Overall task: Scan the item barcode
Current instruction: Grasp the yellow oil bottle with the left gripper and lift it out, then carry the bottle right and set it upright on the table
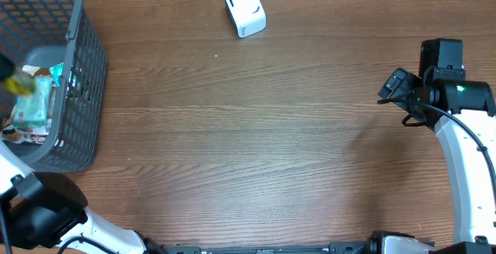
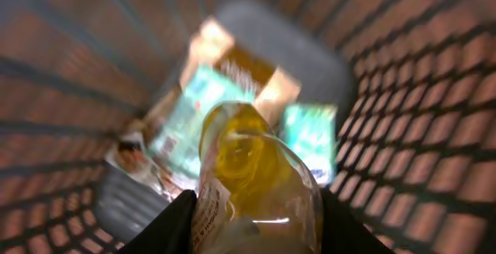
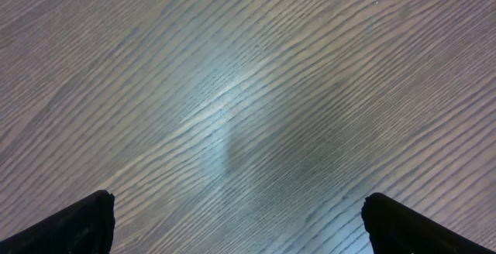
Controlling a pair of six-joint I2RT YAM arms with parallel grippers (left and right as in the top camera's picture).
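Observation:
In the left wrist view a yellow item in a clear packet (image 2: 256,169), with a printed label on its left side, sits between my left gripper's (image 2: 260,227) black fingers. They press on both of its sides, shut on it, above the grey mesh basket (image 2: 434,91). From overhead the packet (image 1: 15,84) shows as a yellow blur at the far left, over the basket (image 1: 85,68). The white barcode scanner (image 1: 245,9) stands at the table's back middle. My right gripper (image 3: 240,223) is open above bare wood, seen at the right from overhead (image 1: 397,90).
Several other packets, teal and orange (image 2: 232,84), lie on the basket floor below the held one; from overhead the teal packets (image 1: 35,103) show inside the basket. The basket's walls are below the left gripper. Brown wooden table (image 1: 248,130) spans between basket and right arm.

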